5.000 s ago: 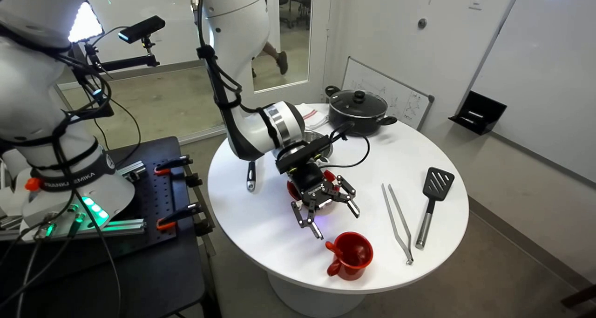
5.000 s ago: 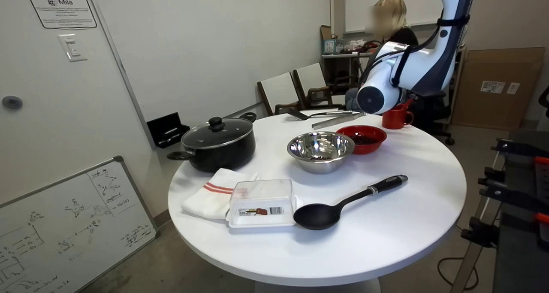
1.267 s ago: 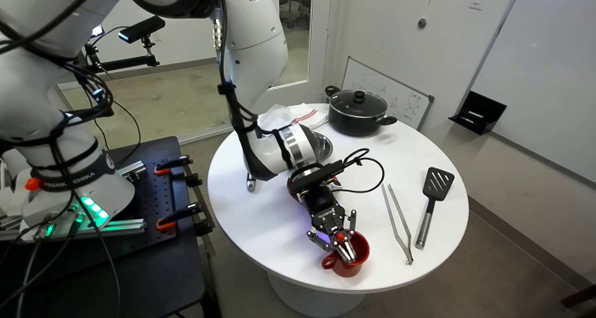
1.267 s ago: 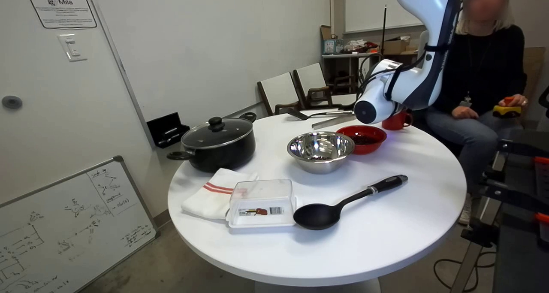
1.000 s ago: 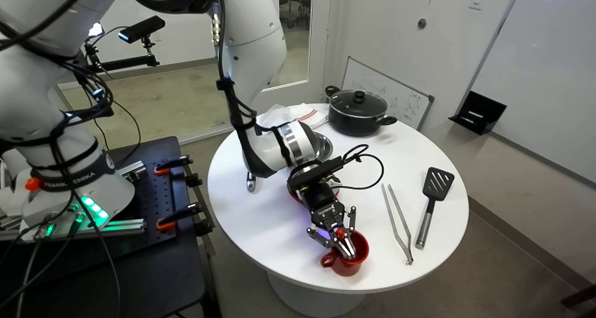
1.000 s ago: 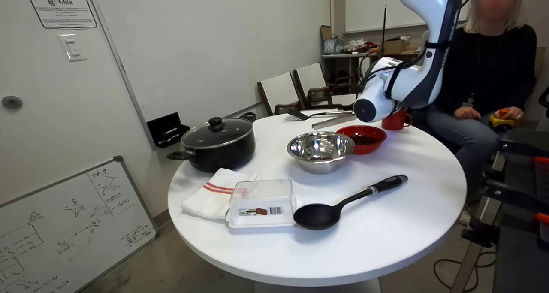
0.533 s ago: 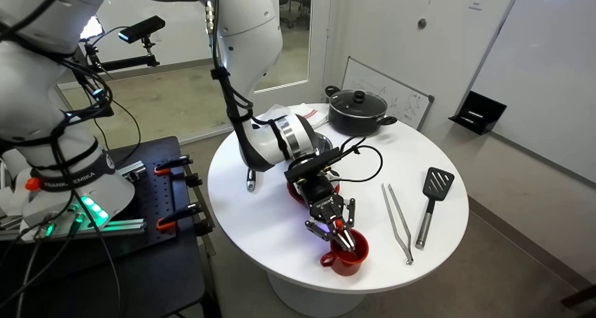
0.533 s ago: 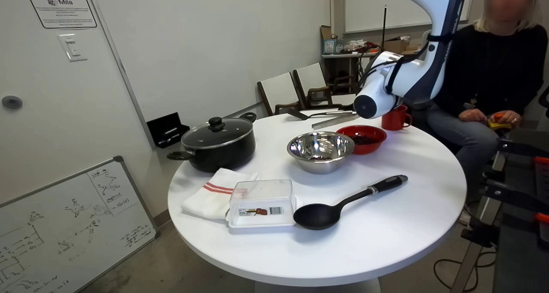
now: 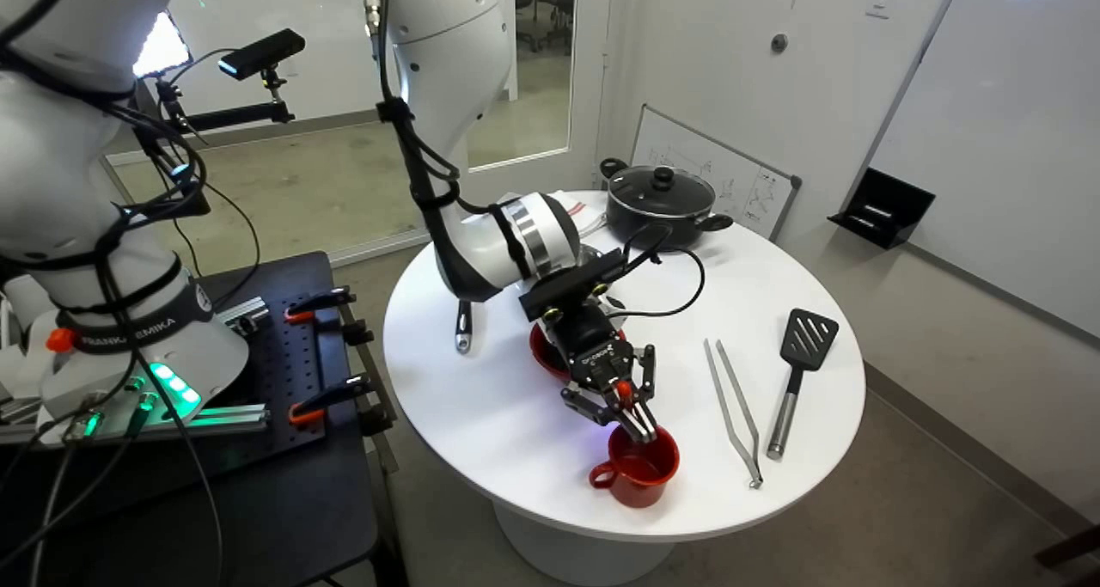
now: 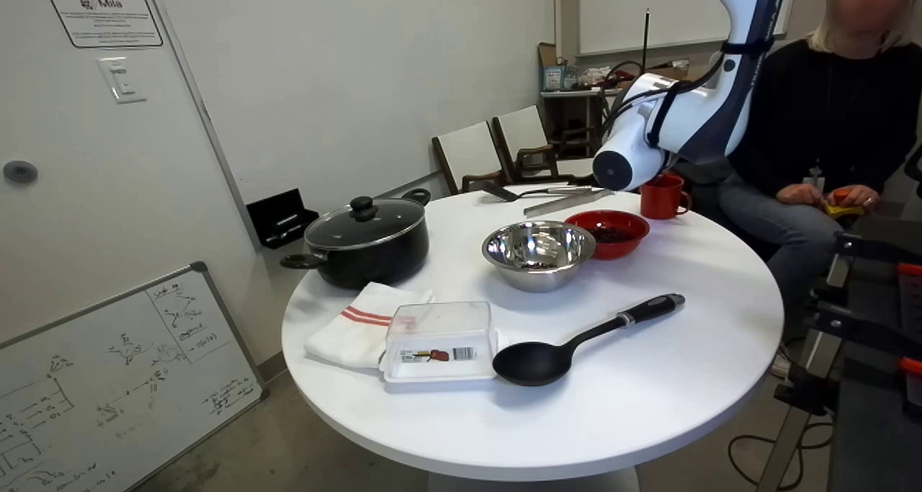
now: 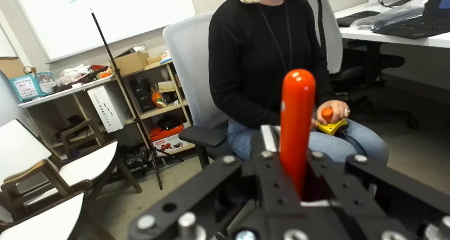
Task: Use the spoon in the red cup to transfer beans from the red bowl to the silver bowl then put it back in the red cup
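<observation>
Red spoon [image 11: 298, 106] clamped in gripper [image 9: 643, 433], near red cup [image 9: 638, 487].

In an exterior view, gripper [image 9: 640, 433] is pinching the red spoon [image 9: 625, 389] btwn its fingers; red end shows, rest hidden. Fingertips point level at the far rim of the red cup [image 9: 638, 477], which stands upright w/ handle to one side (can't tell if they touch it). Behind gripper: red bowl [image 9: 541, 355], partly covered; of the silver bowl [image 9: 589, 252], just a sliver past the arm [image 9: 464, 252]. Tongs [image 9: 755, 441] lie near the blk slotted spatula [image 9: 795, 381] on the table [image 9: 464, 424]; blk utensil handle [image 9: 464, 325] on opp. side. Lidded blk pot [image 9: 662, 202] at back, striped towel [image 9: 586, 213] beside it.
</observation>
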`<action>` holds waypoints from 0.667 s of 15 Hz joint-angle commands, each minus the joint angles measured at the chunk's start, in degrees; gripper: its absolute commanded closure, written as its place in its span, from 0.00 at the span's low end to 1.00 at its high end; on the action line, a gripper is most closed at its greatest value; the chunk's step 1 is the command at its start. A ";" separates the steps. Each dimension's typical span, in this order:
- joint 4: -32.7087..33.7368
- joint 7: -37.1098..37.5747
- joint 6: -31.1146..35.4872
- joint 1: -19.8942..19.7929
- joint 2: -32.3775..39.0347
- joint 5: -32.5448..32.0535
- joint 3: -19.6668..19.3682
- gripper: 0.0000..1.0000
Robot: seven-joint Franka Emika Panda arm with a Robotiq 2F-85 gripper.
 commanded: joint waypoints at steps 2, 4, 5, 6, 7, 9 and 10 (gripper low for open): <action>-2.66 -0.28 -3.85 1.40 -3.08 0.42 0.34 0.97; -3.14 -0.37 -4.88 1.61 -3.81 0.46 0.46 0.97; -3.43 -0.35 -5.30 1.68 -4.17 0.38 0.54 0.97; -3.78 -0.35 -5.47 1.62 -4.74 0.35 0.61 0.97; -4.15 -0.29 -5.52 1.51 -5.39 0.34 0.67 0.97; -5.00 0.17 -5.95 1.38 -6.83 0.58 0.63 0.97; -5.71 0.50 -6.16 1.36 -7.79 0.49 0.59 0.97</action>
